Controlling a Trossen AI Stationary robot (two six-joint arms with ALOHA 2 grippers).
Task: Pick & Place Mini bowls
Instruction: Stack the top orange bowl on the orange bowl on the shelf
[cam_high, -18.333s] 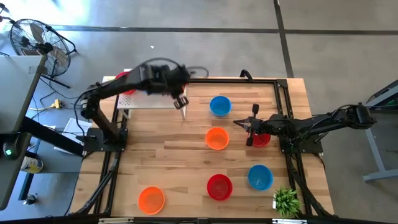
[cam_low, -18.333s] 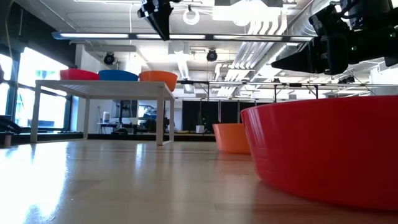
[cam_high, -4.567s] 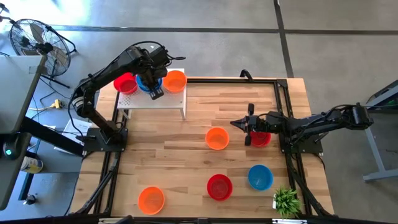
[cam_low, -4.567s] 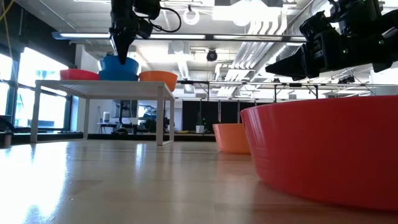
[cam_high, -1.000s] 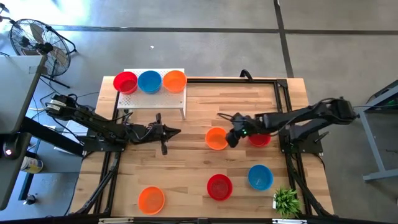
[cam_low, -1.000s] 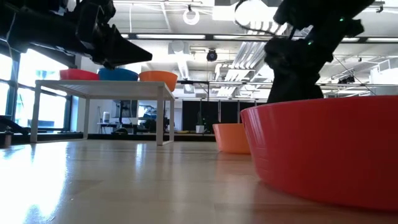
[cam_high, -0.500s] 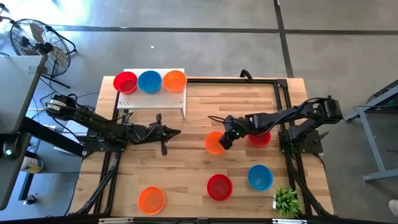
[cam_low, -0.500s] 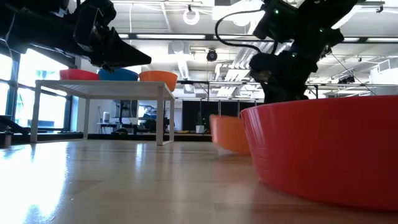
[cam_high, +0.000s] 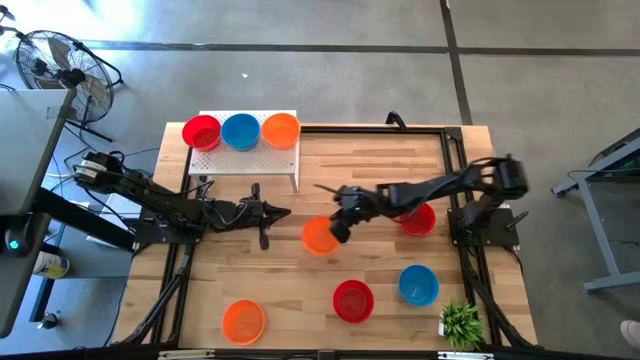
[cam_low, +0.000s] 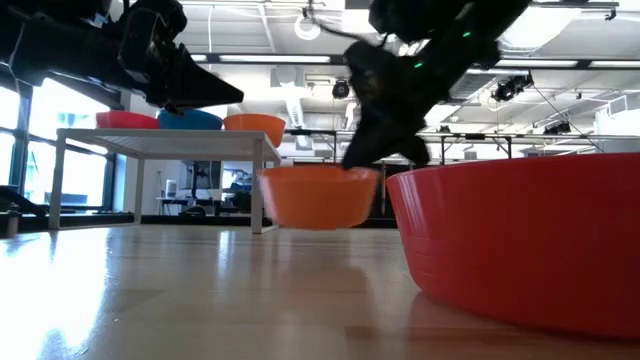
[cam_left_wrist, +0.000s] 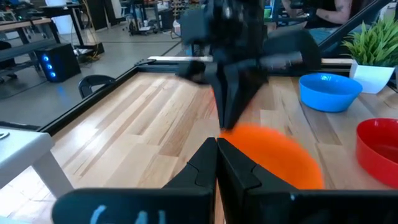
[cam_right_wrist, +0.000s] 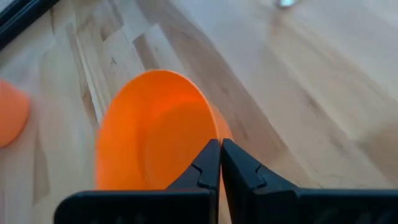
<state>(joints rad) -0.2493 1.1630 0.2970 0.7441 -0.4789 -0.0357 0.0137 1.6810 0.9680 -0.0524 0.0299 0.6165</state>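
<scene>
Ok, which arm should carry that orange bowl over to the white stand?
Right: the right gripper is shut on the orange bowl's rim and has it off the table. The left gripper is shut, empty, beside the white stand.

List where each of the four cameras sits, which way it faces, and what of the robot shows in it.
High: overhead, straight down; both arms, right gripper shut on the orange bowl.
Low: table height, level toward the room; same orange bowl, big red bowl near.
Left wrist: past the shut left gripper at the right arm with the bowl.
Right wrist: down onto the bowl's rim.
All four share the orange bowl.
</scene>
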